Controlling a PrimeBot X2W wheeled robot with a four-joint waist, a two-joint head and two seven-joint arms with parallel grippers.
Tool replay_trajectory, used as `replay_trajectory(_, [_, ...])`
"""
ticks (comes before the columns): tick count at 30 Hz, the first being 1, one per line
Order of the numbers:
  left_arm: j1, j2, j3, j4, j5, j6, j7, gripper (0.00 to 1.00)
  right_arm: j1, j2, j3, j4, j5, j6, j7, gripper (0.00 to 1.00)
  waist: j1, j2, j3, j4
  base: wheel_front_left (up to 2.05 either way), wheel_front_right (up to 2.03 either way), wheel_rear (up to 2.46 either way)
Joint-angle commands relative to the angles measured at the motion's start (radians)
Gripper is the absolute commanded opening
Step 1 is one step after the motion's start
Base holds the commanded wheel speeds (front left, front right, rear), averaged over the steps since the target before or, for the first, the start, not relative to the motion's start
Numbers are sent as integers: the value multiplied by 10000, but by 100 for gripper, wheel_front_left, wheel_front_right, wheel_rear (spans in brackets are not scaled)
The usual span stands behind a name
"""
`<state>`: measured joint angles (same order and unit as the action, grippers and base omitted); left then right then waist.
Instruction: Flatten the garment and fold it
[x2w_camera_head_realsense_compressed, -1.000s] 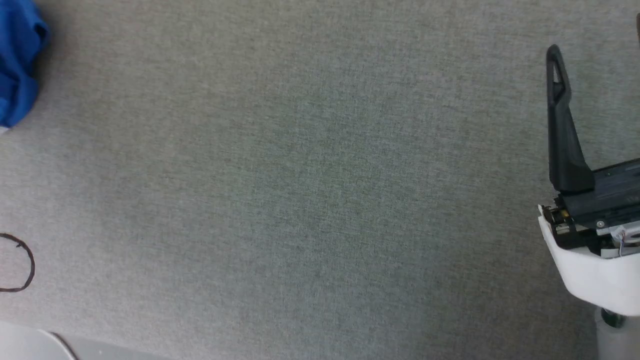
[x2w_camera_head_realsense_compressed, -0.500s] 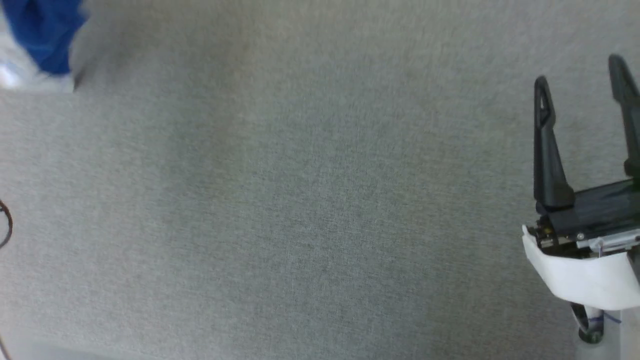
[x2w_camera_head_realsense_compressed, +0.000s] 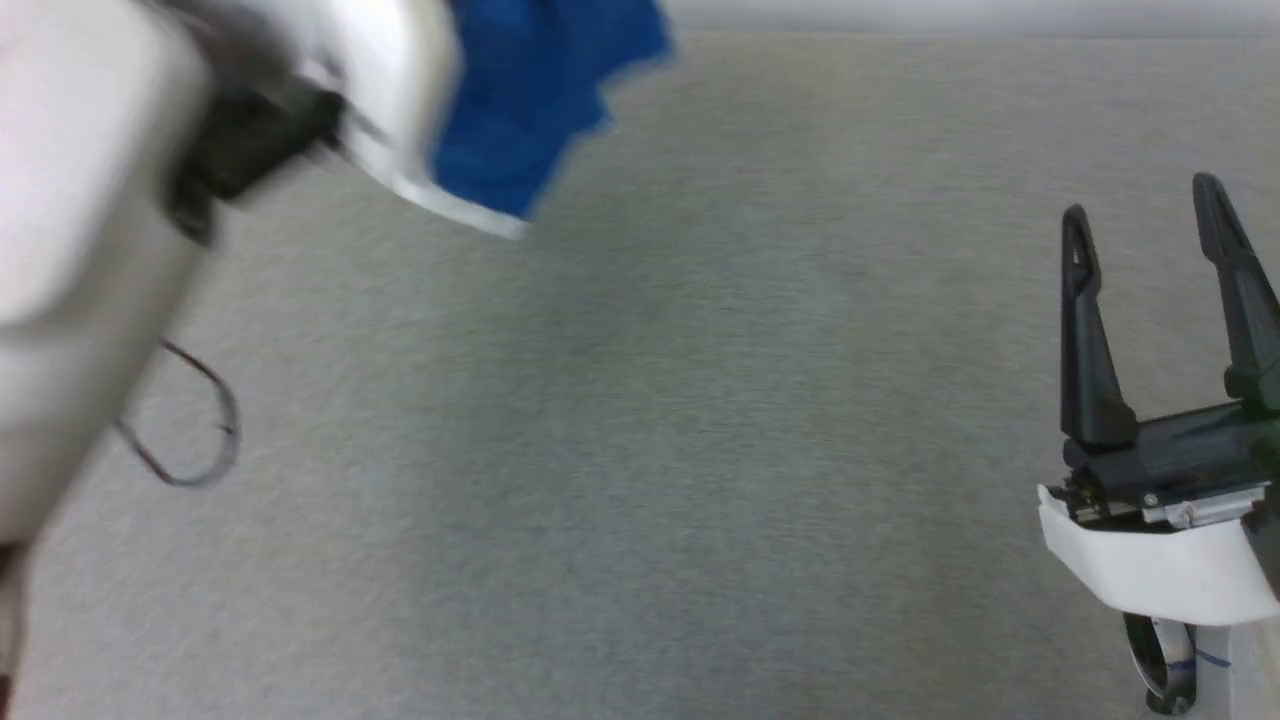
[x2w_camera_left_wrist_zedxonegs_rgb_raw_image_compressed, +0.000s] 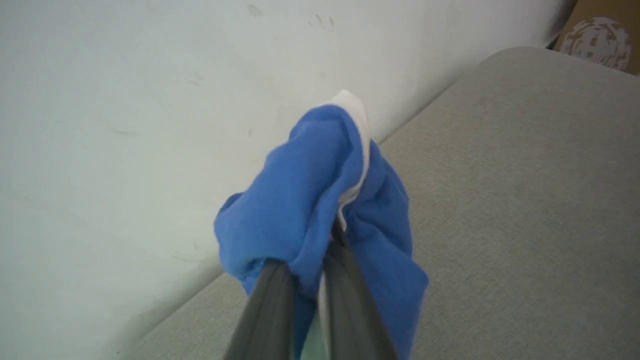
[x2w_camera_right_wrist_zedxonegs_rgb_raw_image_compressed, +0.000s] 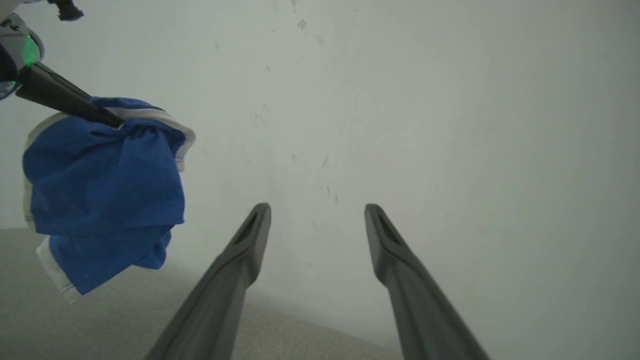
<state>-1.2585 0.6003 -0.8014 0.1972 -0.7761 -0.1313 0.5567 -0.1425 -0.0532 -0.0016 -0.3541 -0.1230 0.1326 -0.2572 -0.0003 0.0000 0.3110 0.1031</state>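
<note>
The garment (x2w_camera_head_realsense_compressed: 540, 110), bright blue with white trim, hangs bunched up in the air at the top of the head view, blurred. My left gripper (x2w_camera_left_wrist_zedxonegs_rgb_raw_image_compressed: 312, 280) is shut on it, and the cloth (x2w_camera_left_wrist_zedxonegs_rgb_raw_image_compressed: 320, 200) wraps over and hides the fingertips. In the right wrist view the garment (x2w_camera_right_wrist_zedxonegs_rgb_raw_image_compressed: 105, 190) dangles from the left gripper (x2w_camera_right_wrist_zedxonegs_rgb_raw_image_compressed: 100, 117) above the grey surface, near the wall. My right gripper (x2w_camera_head_realsense_compressed: 1140, 200) stands open and empty at the right, well apart from the cloth. Its two fingers spread wide in its own view (x2w_camera_right_wrist_zedxonegs_rgb_raw_image_compressed: 316, 210).
A grey fabric-covered surface (x2w_camera_head_realsense_compressed: 650, 450) spreads across the head view. A white wall (x2w_camera_right_wrist_zedxonegs_rgb_raw_image_compressed: 425, 125) rises right behind it. A black loop (x2w_camera_head_realsense_compressed: 190, 430) is drawn on the surface by my blurred left forearm (x2w_camera_head_realsense_compressed: 70, 230). A cardboard box (x2w_camera_left_wrist_zedxonegs_rgb_raw_image_compressed: 595, 35) sits beyond the surface's far corner.
The head view has shifted. My left arm has swung in from the left edge toward the top middle, carrying the garment. The right gripper stays open.
</note>
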Motion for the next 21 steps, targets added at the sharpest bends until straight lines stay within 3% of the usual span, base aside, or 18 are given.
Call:
replay_trajectory(1, [156, -161, -344, -171, -82, 6, -99, 0, 135, 25, -93, 52, 134, -19, -45, 100, 3, 0, -453, -1063, 0, 0, 0])
replay_trajectory(7, [1273, -848, -2350, -532, -304, 6, -615, 0, 339, 28, -385, 155, 478, -19, -45, 100, 3, 0, -547, -1832, 0, 0, 0])
replay_trajectory(14, [2811, -1911, -4423, 81, -815, 6, -1351, 0, 446, 28, -577, 283, 649, -19, -45, 100, 3, 0, -519, -2202, 0, 0, 0])
replay_trajectory(21, [4546, -2661, -4782, 172, -475, 6, -461, 0, 564, 29, -655, 451, 711, -19, -45, 100, 3, 0, -660, -2184, 0, 0, 0])
